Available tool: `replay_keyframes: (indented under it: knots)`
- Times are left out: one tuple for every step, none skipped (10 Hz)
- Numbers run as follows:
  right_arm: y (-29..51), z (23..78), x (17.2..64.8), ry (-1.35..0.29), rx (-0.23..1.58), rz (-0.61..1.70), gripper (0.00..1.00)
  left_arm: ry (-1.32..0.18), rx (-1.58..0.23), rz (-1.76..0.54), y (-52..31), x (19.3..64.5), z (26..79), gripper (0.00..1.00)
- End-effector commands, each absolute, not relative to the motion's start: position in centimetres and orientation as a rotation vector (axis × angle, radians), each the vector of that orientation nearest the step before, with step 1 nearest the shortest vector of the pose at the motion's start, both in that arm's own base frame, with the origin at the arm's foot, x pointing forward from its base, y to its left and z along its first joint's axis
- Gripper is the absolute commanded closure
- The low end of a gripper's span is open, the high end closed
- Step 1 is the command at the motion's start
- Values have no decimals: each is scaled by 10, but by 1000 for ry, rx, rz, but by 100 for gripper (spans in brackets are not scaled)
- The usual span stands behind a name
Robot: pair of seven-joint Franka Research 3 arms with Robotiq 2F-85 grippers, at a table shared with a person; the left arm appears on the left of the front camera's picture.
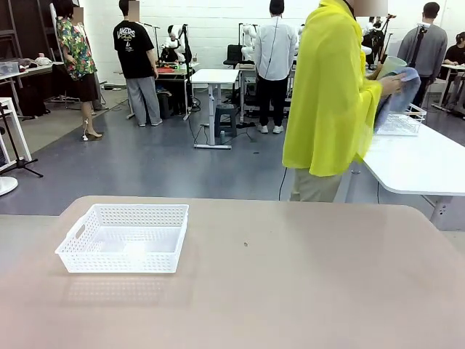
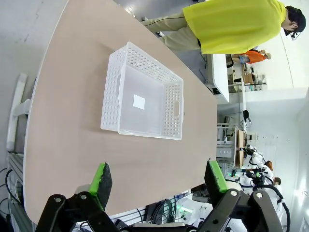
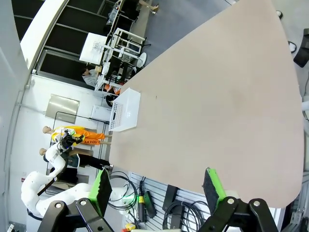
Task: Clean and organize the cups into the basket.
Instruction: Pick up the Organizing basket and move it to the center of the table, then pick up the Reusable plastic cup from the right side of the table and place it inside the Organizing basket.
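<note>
- The basket is sitting empty near the desk's left edge, open side up and ready for cups.
- A person is standing beyond the far right corner, rubbing the mint cup with a blue cloth (cleaning before stowing, I judge).
- The left gripper is hanging spread wide, facing the basket and pinching nothing.
- The right gripper is likewise spread and empty, probably because no cup is within reach.

basket white lattice | table beige | cup mint | cloth blue

Beige table; white side table w/ wire basket
</note>
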State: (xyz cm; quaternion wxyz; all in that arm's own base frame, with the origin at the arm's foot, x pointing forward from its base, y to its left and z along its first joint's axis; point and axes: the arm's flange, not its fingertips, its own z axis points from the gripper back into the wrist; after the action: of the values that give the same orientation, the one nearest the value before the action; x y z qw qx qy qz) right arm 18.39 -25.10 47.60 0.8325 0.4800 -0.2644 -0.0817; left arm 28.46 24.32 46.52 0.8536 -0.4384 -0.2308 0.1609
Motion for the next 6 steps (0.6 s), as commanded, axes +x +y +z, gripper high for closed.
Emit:
replay_keyframes:
  knots:
    - [-251,474,185,-586,1036,-159,0,-497,-932,334,245,285,464,0]
    - [-251,474,185,-586,1036,-159,0,-497,-932,334,245,285,464,0]
    - [-251,474,185,-586,1036,-159,0,-497,-932,334,245,285,464,0]
    - [-251,474,185,-586,1036,-159,0,-497,-932,334,245,285,464,0]
    - [-251,474,185,-586,1036,-159,0,-497,-932,334,245,285,464,0]
    - [-251,474,185,-586,1036,-159,0,-497,-932,334,245,285,464,0]
